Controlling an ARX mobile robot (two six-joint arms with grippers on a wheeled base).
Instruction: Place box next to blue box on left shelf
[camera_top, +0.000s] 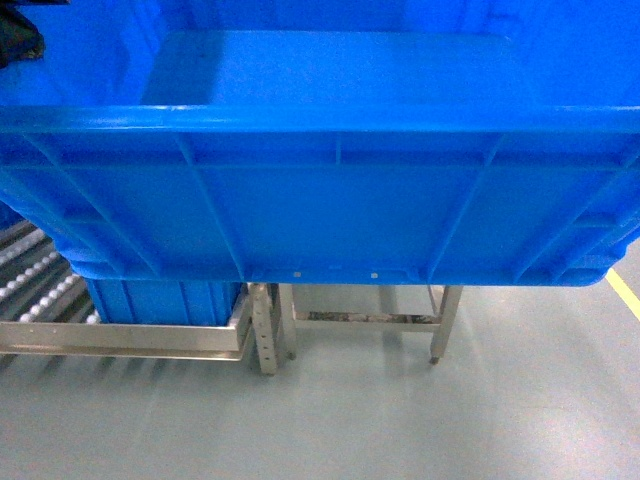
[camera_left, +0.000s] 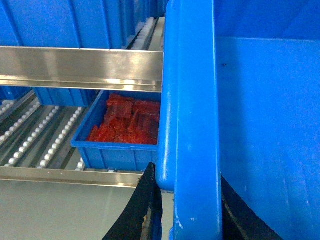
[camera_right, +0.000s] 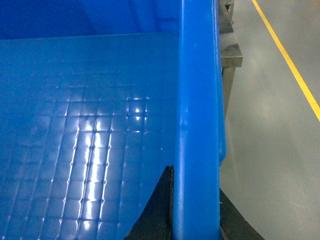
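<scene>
Fingers (camera_left: 145, 210) on both rims of box (camera_top: 320, 190) — aloft beside left shelf (camera_top: 40, 275)

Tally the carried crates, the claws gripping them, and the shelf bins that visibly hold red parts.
Carried blue crate: 1
Claws clamped on its rim: 2 (left claw, right claw)
Bin of red parts on the roller rack: 1
Total: 4
</scene>
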